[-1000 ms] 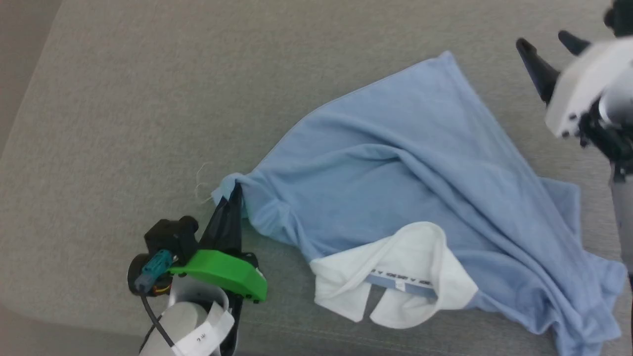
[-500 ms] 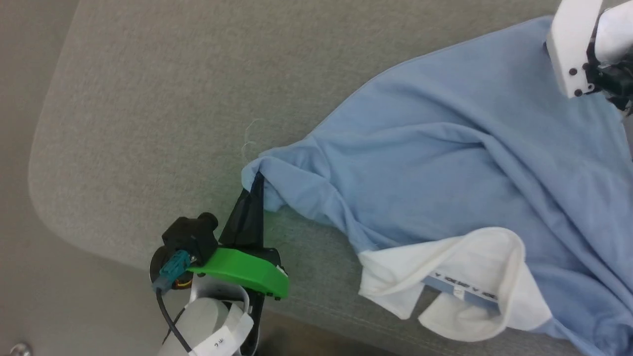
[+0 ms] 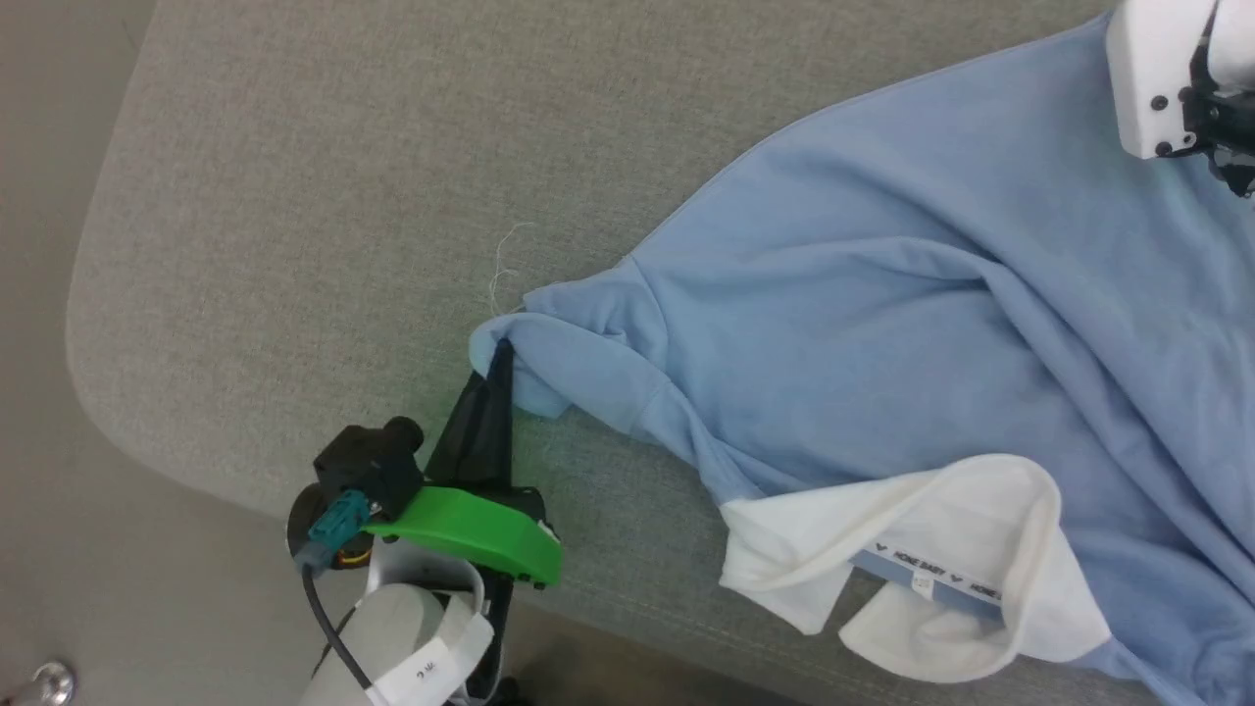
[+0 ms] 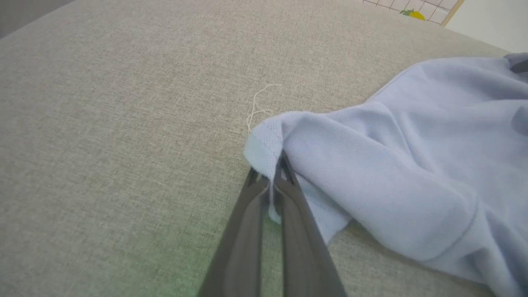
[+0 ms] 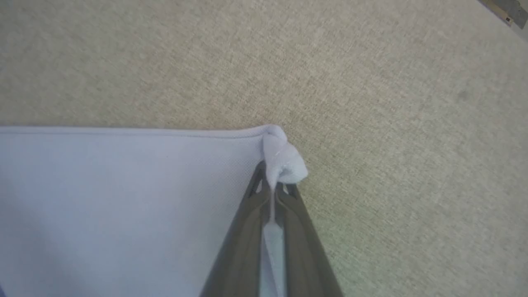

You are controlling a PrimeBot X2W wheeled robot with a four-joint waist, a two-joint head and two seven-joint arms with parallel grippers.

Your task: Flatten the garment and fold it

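The garment, a light blue polo shirt with a white collar, lies rumpled on a grey fabric surface. My left gripper is shut on a sleeve end at the shirt's left; the left wrist view has that gripper pinching a fold of the garment. My right arm's white wrist sits at the top right over the shirt's far corner. In the right wrist view my right gripper is shut on a bunched corner of the garment.
The grey surface has a rounded corner at the left, with bare floor beyond it. A loose white thread lies just left of the sleeve. Open fabric stretches up and left of the shirt.
The head camera has shifted. My right gripper, open and hovering beyond the shirt's far corner a second ago, has come down and shut on that corner. The left gripper has kept its hold.
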